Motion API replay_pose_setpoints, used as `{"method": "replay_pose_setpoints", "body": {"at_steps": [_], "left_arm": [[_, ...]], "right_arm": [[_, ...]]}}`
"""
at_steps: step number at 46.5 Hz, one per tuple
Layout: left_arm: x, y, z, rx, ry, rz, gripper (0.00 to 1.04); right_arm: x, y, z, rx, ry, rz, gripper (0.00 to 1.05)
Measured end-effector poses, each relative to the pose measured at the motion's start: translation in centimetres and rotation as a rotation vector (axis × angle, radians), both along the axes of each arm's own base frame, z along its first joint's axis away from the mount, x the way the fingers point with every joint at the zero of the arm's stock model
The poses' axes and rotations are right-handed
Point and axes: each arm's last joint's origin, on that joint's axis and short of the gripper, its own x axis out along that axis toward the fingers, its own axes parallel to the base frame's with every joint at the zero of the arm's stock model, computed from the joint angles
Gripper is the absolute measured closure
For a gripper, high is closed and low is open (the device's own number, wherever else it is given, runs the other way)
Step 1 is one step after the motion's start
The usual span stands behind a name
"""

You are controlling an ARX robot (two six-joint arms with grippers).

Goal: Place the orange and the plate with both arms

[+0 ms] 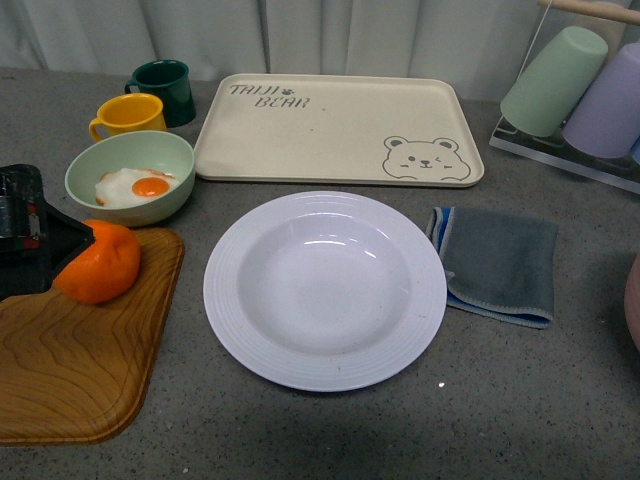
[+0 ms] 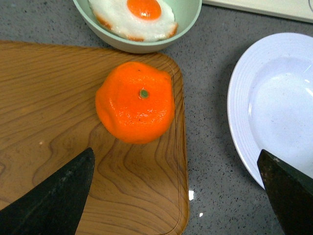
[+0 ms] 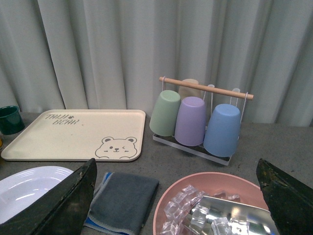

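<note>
Grey table [image 1: 520, 400], contents:
- White deep plate [image 1: 325, 290], centre, empty.
- Wooden tray [image 1: 80, 380], front left, carrying an orange [image 1: 100, 262] at its far edge; black left hand [image 1: 35, 240] just beside the fruit.
- Pale green bowl [image 1: 178, 152] holding a fried egg [image 1: 135, 187].
- Yellow mug [image 1: 130, 115] and dark green mug [image 1: 165, 90] behind the bowl.
- Cream bear tray [image 1: 330, 130], behind the plate.
- Grey cloth [image 1: 500, 262], folded, right of the plate.
- Green cup [image 1: 553, 80] and lilac cup [image 1: 610, 100], tilted on a rack, far right.

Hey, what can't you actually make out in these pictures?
- Pink bowl: cut off by the front view's right edge and the right wrist picture's edge.
- Metal utensil among its ice cubes: cropped there, type unclear.
- Beige cup on the rack: mostly hidden behind the green cup and purple cup, right wrist view.
</note>
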Motion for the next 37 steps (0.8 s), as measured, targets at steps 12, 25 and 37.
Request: {"method": "replay_pose_setpoints", "body": {"at_steps": [12, 25, 37], "left_arm": [[2.3, -0.2, -0.8, 0.034, 0.035, -0.059, 0.07], [5.0, -0.1, -2.2, 0.147, 0.042, -0.077, 0.07], [6.6, 0.1, -3.5, 0.130, 0.114, -0.074, 0.07]], "right_arm": [[0.0, 0.0, 0.0, 0.000, 0.000, 0.000, 0.09], [0.0, 0.0, 0.0, 0.000, 0.000, 0.000, 0.09], [0.0, 0.0, 0.0, 0.000, 0.000, 0.000, 0.09]]}}
